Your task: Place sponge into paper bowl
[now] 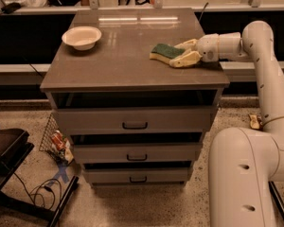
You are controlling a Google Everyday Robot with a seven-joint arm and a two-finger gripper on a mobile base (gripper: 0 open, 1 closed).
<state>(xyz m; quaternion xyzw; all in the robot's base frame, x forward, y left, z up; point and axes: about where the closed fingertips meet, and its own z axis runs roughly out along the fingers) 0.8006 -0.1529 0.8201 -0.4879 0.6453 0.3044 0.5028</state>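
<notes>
**Gripper at the sponge, bowl far on the other side**

The sponge lies on the top of the cabinet, in its right half and near the right edge. Its dark green face is up and the pale yellow foam shows along the lower side. The gripper is at the sponge's right end, low over the top, and it touches or nearly touches the sponge. If it is clamped on the sponge or only placed around it, I cannot tell. The white arm comes in from the right side, almost level at the wrist, then bends down to the big white base in the lower right corner.

The bowl stands upright in the back left part of the same top, well apart from the sponge (nothing can be seen inside it). Under the top the cabinet has three drawers with dark handles.
</notes>
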